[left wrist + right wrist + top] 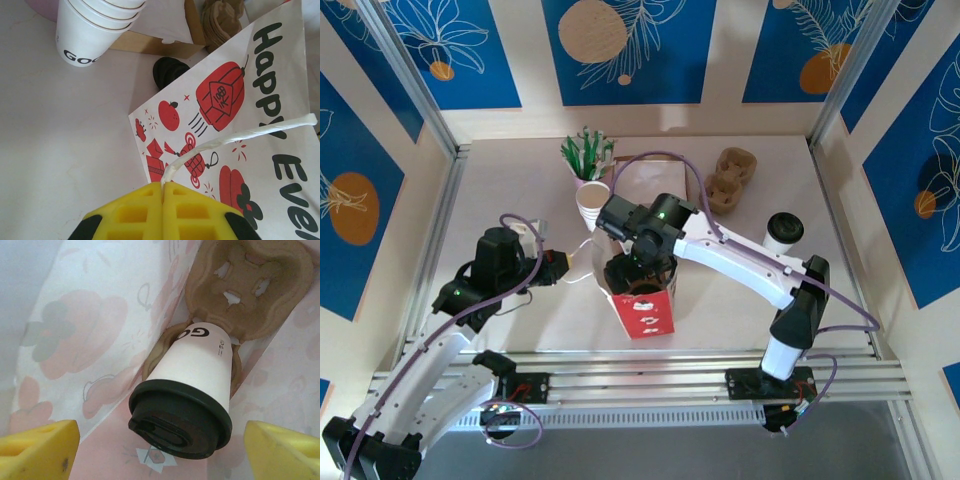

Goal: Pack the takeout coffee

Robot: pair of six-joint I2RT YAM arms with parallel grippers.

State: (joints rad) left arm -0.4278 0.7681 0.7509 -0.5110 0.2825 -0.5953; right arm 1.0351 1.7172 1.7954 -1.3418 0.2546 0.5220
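**A:** How far along with the packing?

**B:** Roughly halfway, going by cups. Can count one small white tapered paper cup with a round black plastic lid point(192, 385) down inside the red-and-white printed paper bag point(645, 312). Sits in a pocket of a brown moulded cardboard carrier point(252, 285) low in the bag.

**A:** Upright in there?

**B:** Cannot say for sure. Seems to lean toward the bag's wall, lid facing the bag's mouth.

**A:** And the right tool?

**B:** Right tool point(161, 450) inside the bag's mouth, directly above that lid, yellow fingers point(37, 450) wide apart and touching nothing. Reads as a cup let go.

**A:** Left tool?

**B:** Left tool point(162, 200) just left of the bag, pressed together on the bag's white twisted paper handle point(240, 135). Seemingly holds the mouth open from that side.

**A:** Left to do?

**B:** A second white paper cup with a black lid point(783, 232), standing on the pale surface point(520, 170) well to the right of the bag, outside it. Probably belongs in the carrier's free pocket. Before that, need to lift the right tool clear of the bag.

**A:** Anything else near the bag?

**B:** On the bag's far side, a stack of lidless white cups point(592, 205) and spare brown carriers point(730, 178). No part of the job, by the look of it.
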